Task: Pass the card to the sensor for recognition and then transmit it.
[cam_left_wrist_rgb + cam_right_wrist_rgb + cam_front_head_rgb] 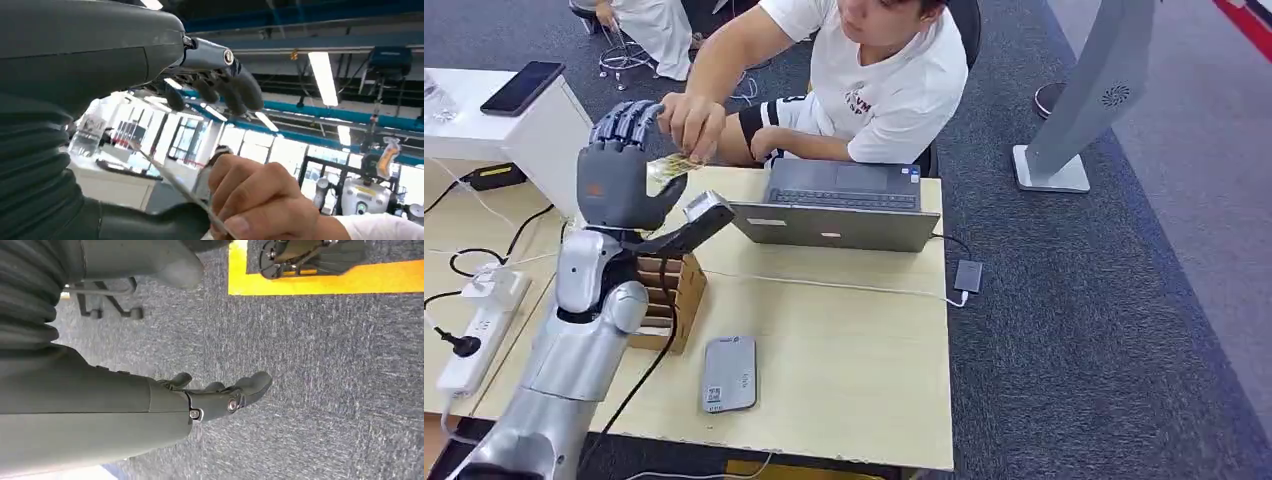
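The left hand (pixel 621 172) is raised above the desk (pixel 844 350), fingers apart, with the card (pixel 671 165) lying between thumb and fingers — a person's hand (pixel 692 122) pinches its far end. The right hand (pixel 220 395) hangs over carpet, fingers loosely extended and holding nothing.

Left hand (pixel 150 75) with fingers (pixel 240 90) spread above a thin card (pixel 175 182), a person's hand (pixel 260 200) pinching it.

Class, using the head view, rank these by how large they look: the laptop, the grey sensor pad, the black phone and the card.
1. laptop
2. grey sensor pad
3. black phone, though it lies farther from the camera, so its true size is unsure
4. card, partly hidden between the left hand and a person's hand
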You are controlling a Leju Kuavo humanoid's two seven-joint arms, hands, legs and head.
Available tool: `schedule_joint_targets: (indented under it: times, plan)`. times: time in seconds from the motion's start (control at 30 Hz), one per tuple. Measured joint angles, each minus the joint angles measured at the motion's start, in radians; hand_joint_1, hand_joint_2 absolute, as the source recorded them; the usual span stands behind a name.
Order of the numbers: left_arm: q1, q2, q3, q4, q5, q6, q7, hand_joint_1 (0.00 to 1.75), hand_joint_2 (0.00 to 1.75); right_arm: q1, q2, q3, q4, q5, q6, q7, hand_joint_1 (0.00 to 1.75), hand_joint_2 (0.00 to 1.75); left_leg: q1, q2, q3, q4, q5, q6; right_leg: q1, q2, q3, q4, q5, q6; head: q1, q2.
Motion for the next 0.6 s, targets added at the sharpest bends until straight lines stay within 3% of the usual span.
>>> schedule_joint_targets:
  times: [0.2, 0.6]
  plan:
    - [-0.02, 0.019, -0.04, 0.018, -0.049, 0.008, 0.011, 1.75, 1.75, -0.001, 0.003, 0.014, 0.0, 0.021, -0.002, 0.014, 0.0, 1.75, 0.0, 0.0, 0.0, 0.0, 0.0, 0.0, 0.0, 0.0, 0.0, 0.0, 0.0, 0.0, 0.0, 0.0]
    - [-0.041, 0.022, -0.071, 0.058, -0.013, 0.002, 0.0, 1.75, 1.75, 0.0, 0.007, 0.023, 0.001, 0.032, -0.008, 0.024, 0.0, 1.75, 0.0, 0.0, 0.0, 0.0, 0.0, 0.0, 0.0, 0.0, 0.0, 0.0, 0.0, 0.0, -0.001, 0.0]
